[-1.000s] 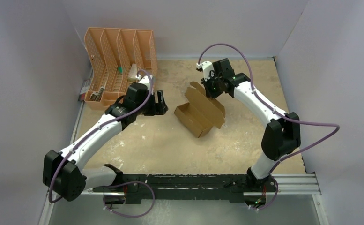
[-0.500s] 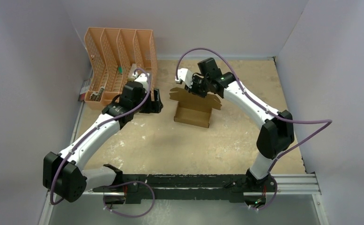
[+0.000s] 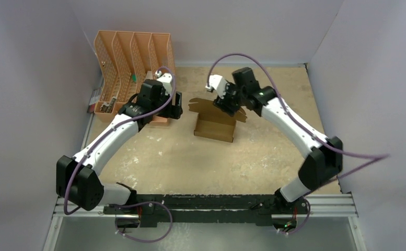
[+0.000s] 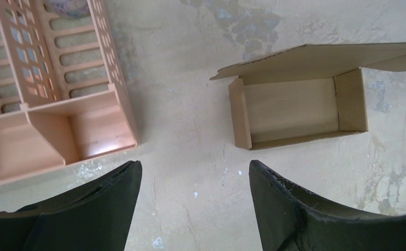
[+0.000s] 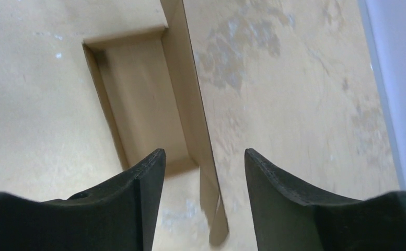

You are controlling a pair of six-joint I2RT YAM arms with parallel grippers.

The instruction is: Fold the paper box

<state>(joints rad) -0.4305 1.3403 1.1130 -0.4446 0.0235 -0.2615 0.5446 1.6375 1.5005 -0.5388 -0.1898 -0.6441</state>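
The paper box (image 3: 215,128) is brown cardboard, an open shallow tray on the table with its lid flap (image 3: 203,104) standing up along the far side. My right gripper (image 3: 225,104) hovers over that flap, open. In the right wrist view the flap's edge (image 5: 193,99) runs up between the spread fingers of the right gripper (image 5: 205,157) without touching either, and the tray's inside (image 5: 140,99) lies to the left. My left gripper (image 3: 175,107) is open and empty, left of the box. In the left wrist view the left gripper (image 4: 195,170) is over bare table, short of the box (image 4: 294,112).
An orange slotted file organiser (image 3: 132,60) stands at the back left, close to my left wrist; its near corner (image 4: 85,133) is beside my left finger. Small items lie in its slots. Grey walls enclose the table on three sides.
The right gripper was shut on the lid flap, swung the box round and leftward, then opened and let go. The left arm drew back toward the organiser.
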